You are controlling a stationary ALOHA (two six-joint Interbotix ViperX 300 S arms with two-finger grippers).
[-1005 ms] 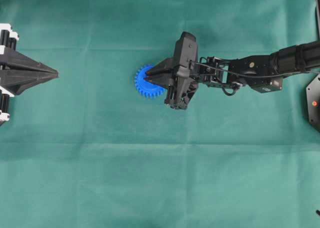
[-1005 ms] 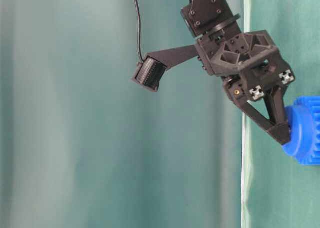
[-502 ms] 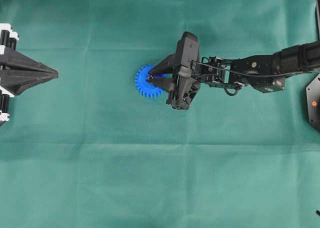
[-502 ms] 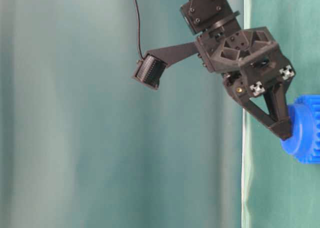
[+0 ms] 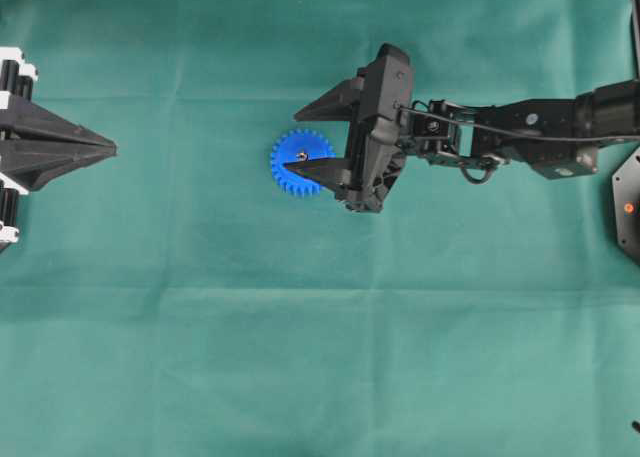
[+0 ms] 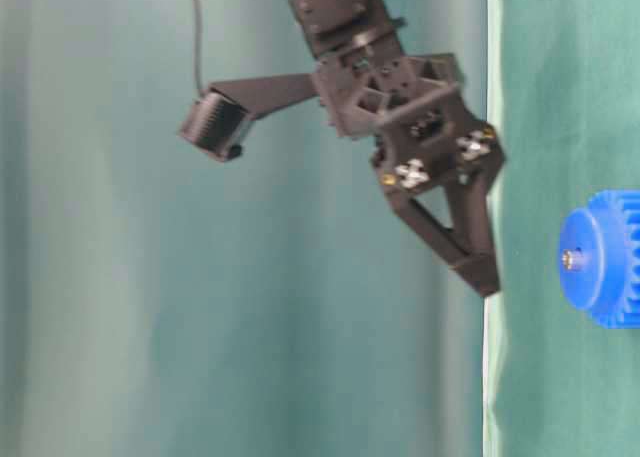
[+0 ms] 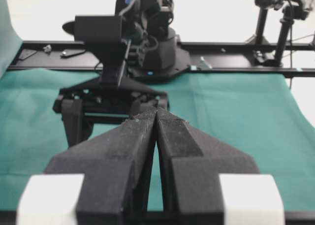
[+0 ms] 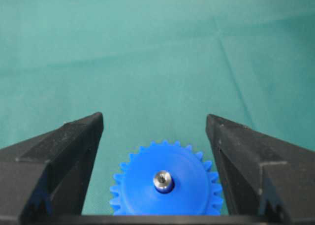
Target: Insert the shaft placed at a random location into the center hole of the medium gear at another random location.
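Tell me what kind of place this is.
Probably a robotics lab bench: a green cloth covers the table, two black arms work over it, the right gripper open near a blue gear, and camera stands on the frame behind.

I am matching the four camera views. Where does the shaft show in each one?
Overhead: shaft at the medium gear's middle, left of centre.
Table-level: shaft on the gear, far right.
Left wrist: not visible.
Right wrist: shaft, bottom centre.
Shared landmark: the medium gear.
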